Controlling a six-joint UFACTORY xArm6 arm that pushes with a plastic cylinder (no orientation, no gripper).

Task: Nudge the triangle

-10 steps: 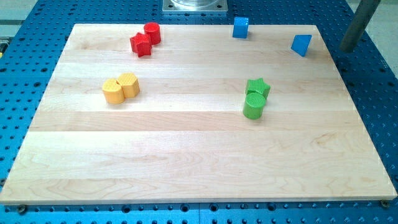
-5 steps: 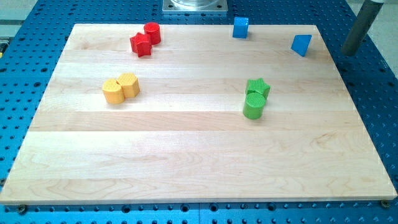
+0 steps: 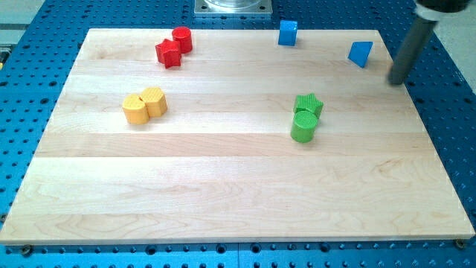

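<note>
My tip (image 3: 399, 80) is over the table's (image 3: 223, 186) far-right edge, just right of the blue triangle (image 3: 361, 53) and slightly nearer than it. A small gap shows between them, no contact. No gripper on this rig, only the rod, so there's no open or closed state to give.

Blue triangle sits at the far right of the table, close to the far edge. Blue cube-like block (image 3: 288, 33) is left of it along the same far edge, well apart.

Red pair at far left: red cylinder (image 3: 182, 39) touching a red star-like block (image 3: 169, 53), which is just left and nearer.

Yellow pair mid-left, touching: yellow hexagon-like block (image 3: 135, 109) on the right, second yellow block (image 3: 155, 101) on the left, shape unclear.

Green pair right of centre, touching: green star (image 3: 309, 103) farther, green cylinder (image 3: 303, 126) nearer. Both well apart from my tip.
</note>
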